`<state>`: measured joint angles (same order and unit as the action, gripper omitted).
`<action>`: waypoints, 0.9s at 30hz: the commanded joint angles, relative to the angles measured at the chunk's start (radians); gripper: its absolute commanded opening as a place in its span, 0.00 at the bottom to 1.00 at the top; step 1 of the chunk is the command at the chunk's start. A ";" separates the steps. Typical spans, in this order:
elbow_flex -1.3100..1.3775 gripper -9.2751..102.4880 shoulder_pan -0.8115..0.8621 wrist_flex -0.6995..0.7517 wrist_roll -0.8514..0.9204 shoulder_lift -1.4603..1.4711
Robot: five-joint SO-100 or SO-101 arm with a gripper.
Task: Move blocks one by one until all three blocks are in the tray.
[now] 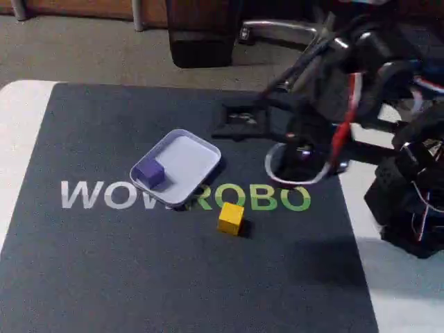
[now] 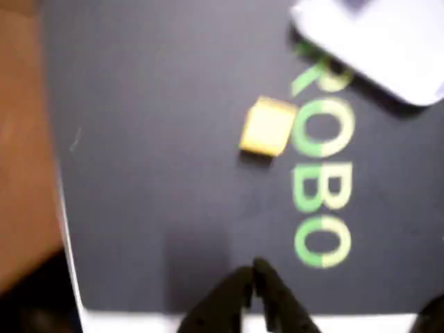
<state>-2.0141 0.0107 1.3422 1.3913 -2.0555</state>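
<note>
The pale lavender tray (image 1: 193, 161) lies on the dark mat in the fixed view, and a purple-blue block (image 1: 150, 171) rests inside it at its left corner. A yellow block (image 1: 230, 218) sits on the mat just in front of the tray, beside the green lettering. In the wrist view the yellow block (image 2: 267, 126) is at the centre and the tray's corner (image 2: 388, 48) is at the top right. My gripper (image 2: 254, 276) enters from the bottom edge, well short of the yellow block, its black tips together with nothing between them. The arm and gripper (image 1: 239, 119) look blurred to the right of the tray.
The dark mat (image 1: 104, 263) carries WOWROBO lettering and lies on a white table (image 1: 21, 118). The arm's base and cables (image 1: 409, 187) fill the right side, with a white cable loop (image 1: 298, 170) hanging above the mat. A chair base (image 1: 201, 41) stands behind the table.
</note>
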 commanded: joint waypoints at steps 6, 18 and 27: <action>-0.129 0.01 0.081 -0.163 0.106 0.006; -0.285 0.06 0.055 -0.339 0.163 0.055; -0.227 0.07 -0.002 -0.456 0.038 0.173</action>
<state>-2.2918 0.0215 0.9127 1.4603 -1.8899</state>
